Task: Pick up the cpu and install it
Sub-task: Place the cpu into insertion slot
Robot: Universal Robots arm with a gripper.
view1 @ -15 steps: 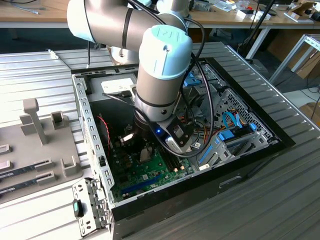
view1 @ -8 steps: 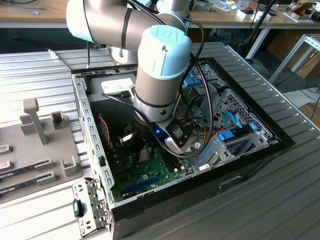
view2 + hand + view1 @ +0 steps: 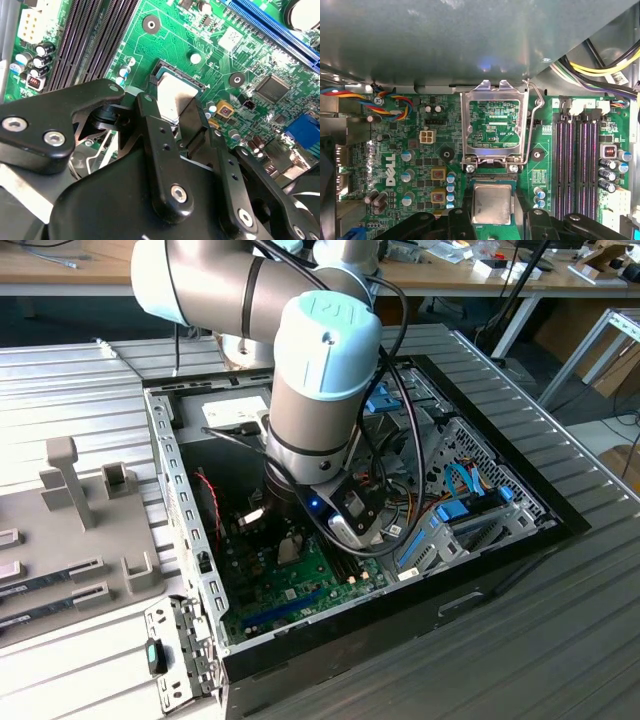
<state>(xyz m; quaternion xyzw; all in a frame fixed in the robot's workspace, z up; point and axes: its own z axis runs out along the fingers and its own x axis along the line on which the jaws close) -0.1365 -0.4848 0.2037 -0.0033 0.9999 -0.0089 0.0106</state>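
The cpu is a small silvery square with a thin green rim. It sits between my gripper's black fingers, low over the black socket frame on the green motherboard. In the second wrist view the cpu shows between the same fingers, tilted over the socket. The gripper is shut on it. In the exterior view the arm reaches down into the open computer case, with the gripper just above the board.
The socket's metal lid stands flipped open, its wire lever raised beside it. Memory slots and coloured cables flank the socket. A drive cage fills the case's far side. A grey fixture tray lies outside at the exterior view's left.
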